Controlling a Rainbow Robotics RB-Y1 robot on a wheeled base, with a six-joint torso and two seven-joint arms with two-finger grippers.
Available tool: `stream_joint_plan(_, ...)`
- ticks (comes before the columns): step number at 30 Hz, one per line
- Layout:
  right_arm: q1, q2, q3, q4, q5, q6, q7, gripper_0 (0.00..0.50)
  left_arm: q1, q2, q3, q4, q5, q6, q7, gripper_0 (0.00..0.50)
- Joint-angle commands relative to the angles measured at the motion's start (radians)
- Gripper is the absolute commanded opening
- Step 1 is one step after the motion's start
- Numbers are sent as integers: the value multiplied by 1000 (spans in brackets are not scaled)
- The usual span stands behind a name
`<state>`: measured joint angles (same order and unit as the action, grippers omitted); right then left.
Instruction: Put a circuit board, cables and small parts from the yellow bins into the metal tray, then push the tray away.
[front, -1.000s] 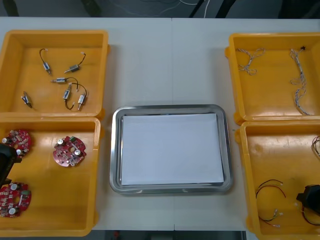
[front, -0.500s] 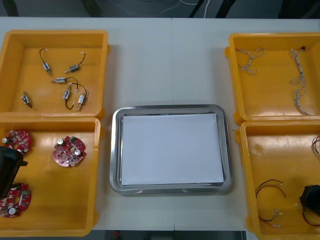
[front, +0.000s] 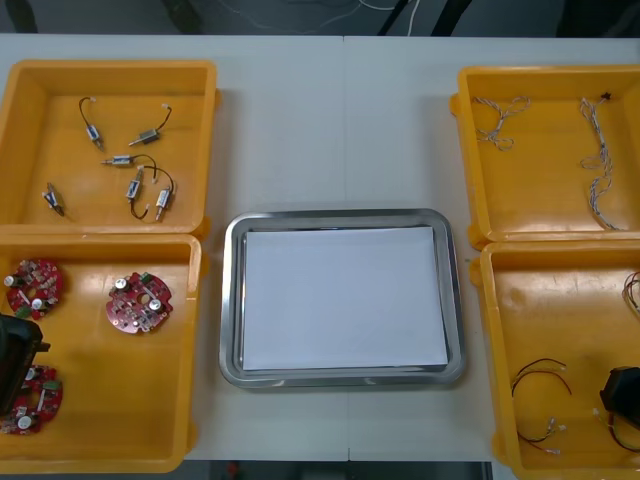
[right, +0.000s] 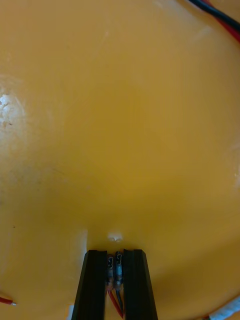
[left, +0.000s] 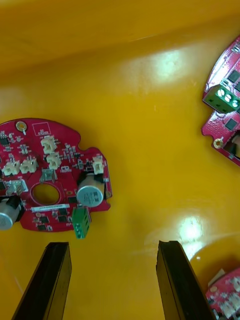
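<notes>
Jaws: I've backed left pair (left: 112, 244), wide, over round red circuit boards (left: 50, 175); right pair (right: 116, 252) clamps thin red-wired cable (right: 118, 274), unlifted.

Light table (front: 340, 120), five loads on it.
Dead centre sits the tray (front: 340, 216); bin at ten o'clock (front: 190, 120), bin at eight (front: 120, 400), bin at two (front: 540, 190), bin at four (front: 560, 310).

My left hand (front: 17, 352), cut by frame edge, hides pt of near circuit board (front: 38, 398). In right hand (right: 114, 256), cable (right: 118, 274) runs off-frame, rest unseen.
</notes>
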<state>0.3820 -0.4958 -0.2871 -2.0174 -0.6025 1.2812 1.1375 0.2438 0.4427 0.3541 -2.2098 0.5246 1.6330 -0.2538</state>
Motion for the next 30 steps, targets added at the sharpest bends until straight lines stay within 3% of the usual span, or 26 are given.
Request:
stream_joint_plan(1,-5,8,-23,-41,12,-6,-28,0,34,-16,-18,19,-17,-39,30,500)
stream_joint_plan(12,-112,0,-69,-113,13,168,-36,0,55,-16,-53,76,-21,-130,5,500)
stream_joint_plan(30,-270,8,-61,-113,13,291,-59,0,110,-22,-86,87,-25,-159,-12,500)
